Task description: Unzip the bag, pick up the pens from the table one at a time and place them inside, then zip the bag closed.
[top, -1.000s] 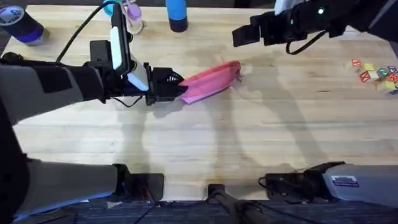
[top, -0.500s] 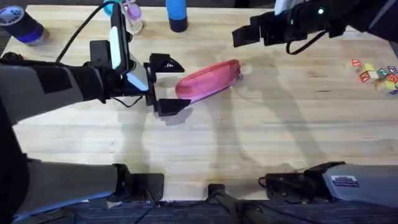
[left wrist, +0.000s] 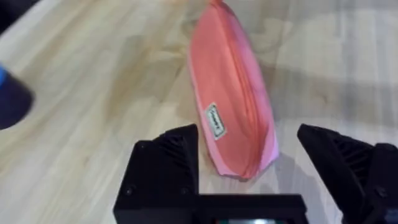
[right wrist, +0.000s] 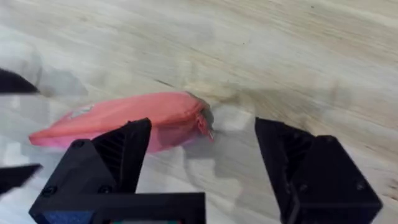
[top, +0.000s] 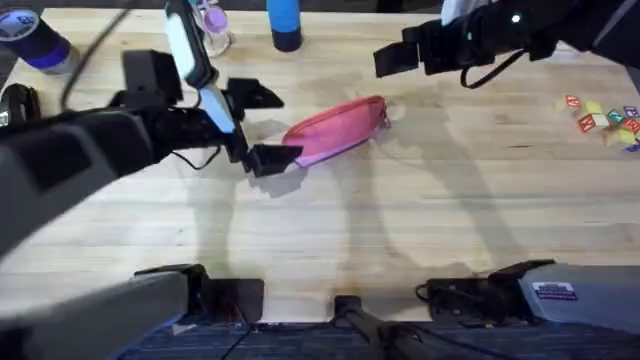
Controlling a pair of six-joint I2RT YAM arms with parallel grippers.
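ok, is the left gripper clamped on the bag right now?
No. In the left wrist view the left gripper is open, its fingers standing apart on either side of the bag's near end without pinching it.

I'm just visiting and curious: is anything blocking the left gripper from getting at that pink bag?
Nothing visible does. The left gripper is open right at the near end of the bag, with only bare table around it. In the left wrist view the bag lies straight ahead between the fingers.
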